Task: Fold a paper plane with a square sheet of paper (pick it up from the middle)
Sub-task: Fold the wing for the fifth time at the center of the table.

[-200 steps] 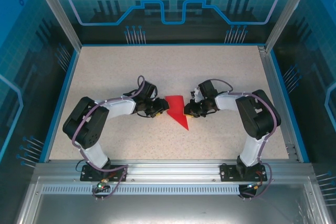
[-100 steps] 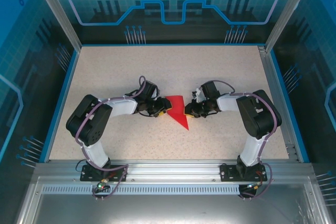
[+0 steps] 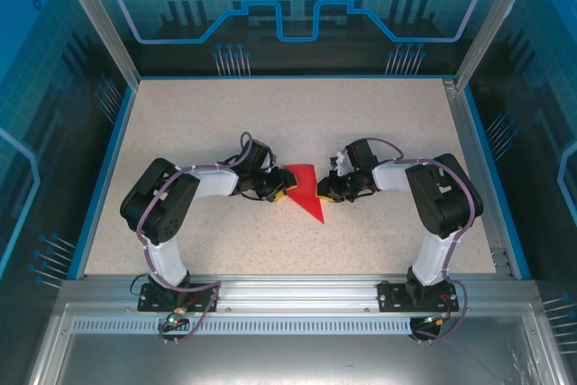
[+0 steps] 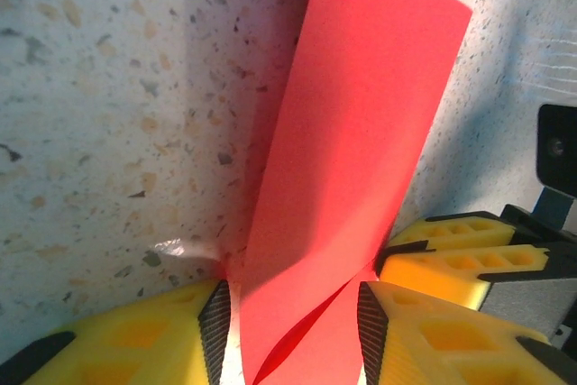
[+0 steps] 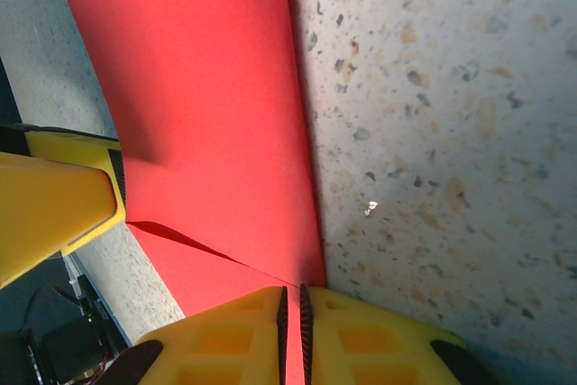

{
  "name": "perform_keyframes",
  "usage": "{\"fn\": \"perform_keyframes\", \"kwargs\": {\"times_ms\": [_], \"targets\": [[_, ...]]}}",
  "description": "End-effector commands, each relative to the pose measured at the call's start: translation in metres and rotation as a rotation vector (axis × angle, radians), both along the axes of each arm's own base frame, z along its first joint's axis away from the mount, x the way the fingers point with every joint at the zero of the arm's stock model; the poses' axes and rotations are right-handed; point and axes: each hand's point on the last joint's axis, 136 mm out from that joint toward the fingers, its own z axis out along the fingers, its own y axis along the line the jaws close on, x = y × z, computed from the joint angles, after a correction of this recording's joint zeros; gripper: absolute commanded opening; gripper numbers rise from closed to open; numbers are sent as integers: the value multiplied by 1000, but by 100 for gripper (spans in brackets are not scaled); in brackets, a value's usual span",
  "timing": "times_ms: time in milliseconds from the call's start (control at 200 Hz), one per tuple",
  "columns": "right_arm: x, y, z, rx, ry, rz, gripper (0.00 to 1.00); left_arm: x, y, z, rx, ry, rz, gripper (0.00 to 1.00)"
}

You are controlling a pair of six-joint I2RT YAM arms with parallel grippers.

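Observation:
The red sheet of paper point(image 3: 305, 188) lies partly folded on the speckled table, tapering to a sharp tip toward the near side. My left gripper point(image 3: 281, 192) is at its left edge. In the left wrist view its yellow jaws stand apart, and a raised red flap point(image 4: 352, 132) rises between them, so the left gripper point(image 4: 293, 331) is open. My right gripper point(image 3: 326, 192) is at the paper's right edge. In the right wrist view the right gripper point(image 5: 290, 331) is shut on the thin edge of the paper point(image 5: 207, 105), with a fold line running to its pads.
The speckled table point(image 3: 270, 114) is bounded by a blue rim and transparent walls on aluminium posts point(image 3: 99, 20). A metal rail point(image 3: 288, 290) carrying both arm bases runs along the near edge. The two grippers face each other closely across the paper.
The left arm has swung right, bringing its gripper closer onto the paper's left edge. The right arm and the paper have hardly moved.

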Motion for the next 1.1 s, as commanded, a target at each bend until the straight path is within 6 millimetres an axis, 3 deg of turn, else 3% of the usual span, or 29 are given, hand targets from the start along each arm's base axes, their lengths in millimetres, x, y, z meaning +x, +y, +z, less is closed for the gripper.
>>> {"fn": "perform_keyframes", "kwargs": {"times_ms": [0, 640, 780, 805, 980, 1095], "targets": [[-23, -28, -52, -176, 113, -15, 15, 14, -4, 8, -61, -7, 11, 44], [-22, -31, -61, -214, 121, 17, 15, 34, -13, 11, -148, -4, -44, 33], [-25, -34, -63, -232, 125, 27, 14, 36, -13, 14, -157, -12, -53, 29], [-14, -30, -57, -224, 99, 25, 14, 37, -13, 14, -159, -12, -55, 28], [-13, -30, -58, -230, 99, 37, 14, 36, -18, 17, -194, -5, -86, 23], [-11, -28, -53, -221, 81, 36, 15, 36, -17, 19, -229, 13, -85, 13]]}}
